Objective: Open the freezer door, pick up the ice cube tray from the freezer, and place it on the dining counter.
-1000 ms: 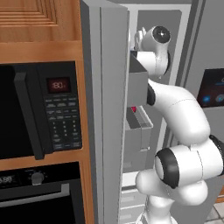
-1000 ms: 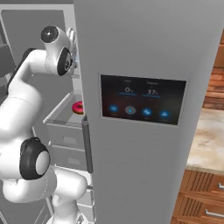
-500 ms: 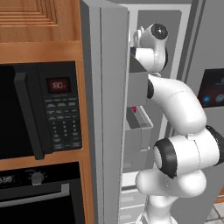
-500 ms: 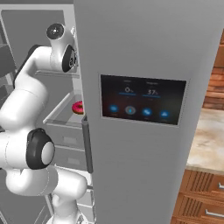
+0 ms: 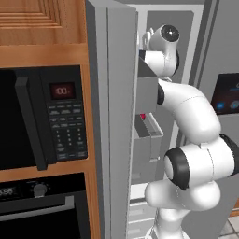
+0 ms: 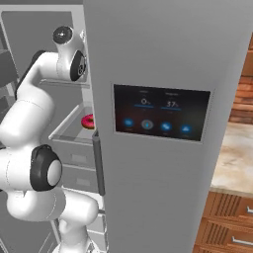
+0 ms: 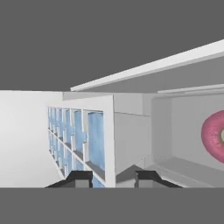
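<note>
Straddling the near edge of the ice cube tray (image 7: pixel 81 140), the gripper (image 7: pixel 111 177) is seen in the hand view with one dark fingertip on either side of the tray's white rim wall; the jaws are drawn in close to that wall, and they appear to be clamped on it, though actual contact cannot be confirmed. The tray's pale blue cells are seen running away from the fingertips, and the tray is placed inside the freezer (image 6: pixel 44 74), high up. A pink donut (image 7: pixel 214 133) is cut off at the right edge of the hand view, well apart from the tray; in the right base view the donut (image 6: pixel 89 121) is seen on a lower shelf. In both base views the hand is hidden behind the arm's upper joints, and the tray cannot be made out there. The freezer door (image 5: pixel 109 121) is swung open, seen edge-on in the left base view between the arm and a black microwave (image 5: pixel 42 116). A grey door with a black display panel (image 6: pixel 160 113) is shown to the arm's right
</note>
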Controlling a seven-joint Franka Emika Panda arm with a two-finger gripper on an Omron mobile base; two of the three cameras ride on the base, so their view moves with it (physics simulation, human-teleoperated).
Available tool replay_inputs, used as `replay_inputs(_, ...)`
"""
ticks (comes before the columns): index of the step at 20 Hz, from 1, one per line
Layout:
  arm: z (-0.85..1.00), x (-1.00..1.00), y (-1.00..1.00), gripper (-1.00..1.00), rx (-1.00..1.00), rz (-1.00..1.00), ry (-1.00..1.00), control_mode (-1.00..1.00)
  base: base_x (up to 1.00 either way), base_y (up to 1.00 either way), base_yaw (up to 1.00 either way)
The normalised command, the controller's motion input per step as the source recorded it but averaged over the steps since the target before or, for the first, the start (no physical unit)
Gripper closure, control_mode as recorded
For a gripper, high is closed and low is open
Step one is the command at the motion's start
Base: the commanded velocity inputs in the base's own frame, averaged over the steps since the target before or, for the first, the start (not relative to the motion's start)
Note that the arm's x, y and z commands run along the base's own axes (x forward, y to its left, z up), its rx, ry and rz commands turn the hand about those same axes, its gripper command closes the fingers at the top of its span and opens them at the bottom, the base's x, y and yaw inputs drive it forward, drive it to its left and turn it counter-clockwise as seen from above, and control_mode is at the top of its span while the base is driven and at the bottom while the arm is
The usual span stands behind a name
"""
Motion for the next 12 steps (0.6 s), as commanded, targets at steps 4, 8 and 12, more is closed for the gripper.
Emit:
replay_inputs(4, 0.00, -0.08, 0.01, 1.00, 0.00, 0.00, -0.20, -1.00, 0.00, 0.00, 0.00)
replay_inputs(8, 0.00, -0.13, 0.00, 1.00, 0.00, 0.00, -0.34, -1.00, 0.00, 0.00, 0.00)
replay_inputs(12, 0.00, -0.11, 0.01, 1.00, 0.00, 0.00, -0.31, -1.00, 0.00, 0.00, 0.00)
